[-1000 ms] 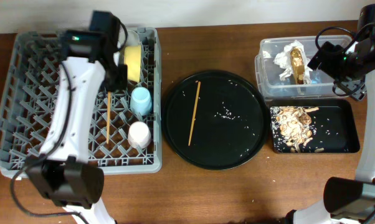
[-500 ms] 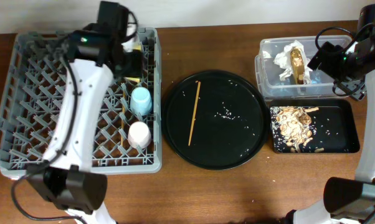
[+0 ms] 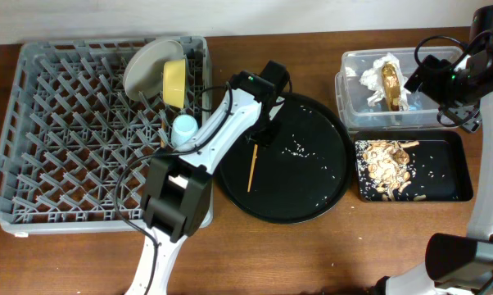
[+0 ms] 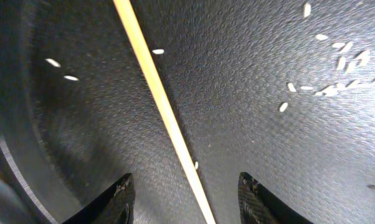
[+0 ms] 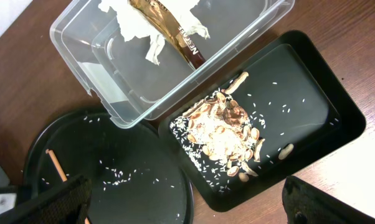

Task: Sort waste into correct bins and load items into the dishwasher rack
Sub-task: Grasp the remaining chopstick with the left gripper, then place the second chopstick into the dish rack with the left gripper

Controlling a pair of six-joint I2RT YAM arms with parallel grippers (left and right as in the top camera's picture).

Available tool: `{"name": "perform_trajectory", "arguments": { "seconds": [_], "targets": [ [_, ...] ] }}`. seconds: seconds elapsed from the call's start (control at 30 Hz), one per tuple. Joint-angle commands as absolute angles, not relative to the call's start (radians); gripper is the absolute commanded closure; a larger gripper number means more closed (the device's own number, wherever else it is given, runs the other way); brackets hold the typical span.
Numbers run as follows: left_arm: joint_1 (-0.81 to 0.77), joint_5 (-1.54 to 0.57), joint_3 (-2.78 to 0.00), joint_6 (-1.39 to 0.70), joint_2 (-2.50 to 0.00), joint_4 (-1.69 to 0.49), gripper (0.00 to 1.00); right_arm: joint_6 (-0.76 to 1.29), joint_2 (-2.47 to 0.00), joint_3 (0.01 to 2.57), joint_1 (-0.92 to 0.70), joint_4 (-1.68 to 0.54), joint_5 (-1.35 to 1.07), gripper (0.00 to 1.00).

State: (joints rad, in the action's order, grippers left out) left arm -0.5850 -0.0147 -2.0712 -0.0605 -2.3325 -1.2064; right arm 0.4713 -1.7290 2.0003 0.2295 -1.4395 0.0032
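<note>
One wooden chopstick point(image 3: 253, 156) point(image 4: 151, 78) lies on the round black tray point(image 3: 312, 184). My left gripper point(image 3: 259, 138) point(image 4: 184, 200) hovers low over it, open, one finger either side of the stick without touching. A second chopstick point(image 3: 164, 135) lies in the grey dishwasher rack point(image 3: 50, 123), which also holds the plate point(image 3: 144, 64), yellow bowl point(image 3: 174, 82) and blue cup point(image 3: 185, 127). The white cup is hidden behind my left arm. My right gripper point(image 3: 427, 78) point(image 5: 194, 205) hangs wide open and holds nothing, above the clear tub point(image 3: 353, 115) point(image 5: 75, 37) with the wrapper point(image 3: 376, 74) point(image 5: 150, 25).
The shallow black tray point(image 3: 459, 168) point(image 5: 337, 93) in front of the tub holds light-brown food scraps point(image 3: 386, 164) point(image 5: 231, 134) and white crumbs. White rice grains point(image 3: 294, 150) point(image 4: 331, 87) are scattered over the round tray. Bare wooden table runs along the front.
My left arm has swung from the back of the rack across to the round tray. Its gripper went from shut to open, and a chopstick now lies in the rack. The right arm has not moved.
</note>
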Motion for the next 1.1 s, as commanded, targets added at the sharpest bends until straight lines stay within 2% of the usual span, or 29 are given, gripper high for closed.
{"name": "perform_trajectory", "arguments": {
  "seconds": [0.0, 0.27, 0.3, 0.37, 0.43, 0.53, 0.6, 0.77, 0.87, 1.0, 1.07],
  "targets": [
    [-0.584, 0.04, -2.075, -0.06, -2.375, -1.198, 0.5, 0.476, -1.731, 2.001, 0.23, -1.44, 0.015, 0.01],
    [-0.585, 0.056, -2.075, -0.002, -2.458, -1.149, 0.52, 0.476, -1.731, 2.001, 0.23, -1.44, 0.015, 0.02],
    [-0.585, 0.056, -2.075, -0.002, -2.458, -1.145, 0.59, 0.476, -1.731, 2.001, 0.23, -1.44, 0.015, 0.02],
    [-0.585, 0.056, -2.075, -0.002, -2.459, -1.145, 0.83, 0.476, -1.731, 2.001, 0.23, -1.44, 0.015, 0.02],
    [-0.585, 0.056, -2.075, -0.002, -2.459, -1.145, 0.99, 0.476, -1.731, 2.001, 0.23, -1.44, 0.015, 0.02],
    [-0.582, 0.056, -2.107, -0.002, -2.459, -1.173, 1.0, 0.476, -1.731, 2.001, 0.23, -1.44, 0.015, 0.02],
    [-0.574, 0.056, -2.246, -0.003, -2.458, -1.275, 1.0, 0.476, -1.731, 2.001, 0.23, -1.44, 0.015, 0.01],
    [-0.503, 0.056, -2.854, -0.011, -2.457, -1.606, 0.99, 0.476, -1.731, 2.001, 0.23, -1.44, 0.015, 0.02],
    [-0.447, 0.031, -3.11, -0.016, -2.436, -1.688, 1.0, 0.476, -1.731, 2.001, 0.23, -1.44, 0.015, 0.02],
    [-0.397, 0.063, -3.066, -0.026, -2.246, -1.688, 1.0, 0.476, -1.731, 2.001, 0.23, -1.44, 0.015, 0.02],
    [-0.363, 0.118, -2.904, -0.042, -2.087, -1.688, 1.0, 0.476, -1.731, 2.001, 0.23, -1.44, 0.015, 0.01]
  ]
}}
